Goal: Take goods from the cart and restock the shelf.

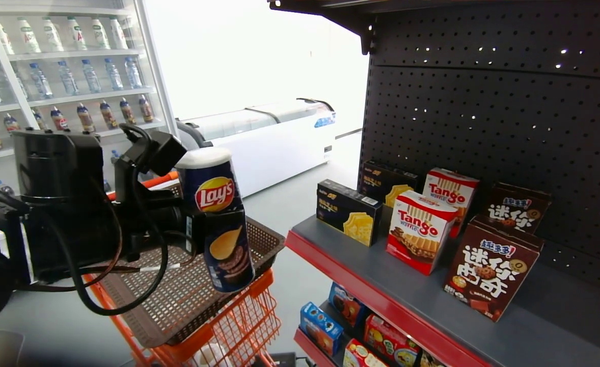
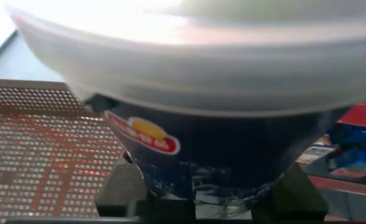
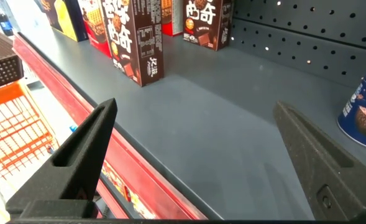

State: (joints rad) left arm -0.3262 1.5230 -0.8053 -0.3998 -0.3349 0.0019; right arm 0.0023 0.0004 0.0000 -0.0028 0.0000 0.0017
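Left gripper (image 1: 194, 230) is clamped round the chips can (image 1: 217, 204), slightly tilted above the cart (image 1: 262, 239), well left of the shelf (image 1: 330, 239). Snack boxes (image 1: 421, 230) stand on the shelf. Right gripper (image 3: 195, 115) hangs wide apart over the shelf's bare part.

Chip can (image 2: 232, 149) in L tool (image 2: 207, 198), cart tray (image 2: 40, 143) behind

Left of the shelf (image 1: 366, 257), you get the room (image 1: 259, 51) washed out in white glare. Its back panel (image 1: 483, 102) is dim, pricked by light through its holes; soft shadows lie beside its boxes (image 1: 422, 229). The can (image 2: 195, 62) flares white on top.
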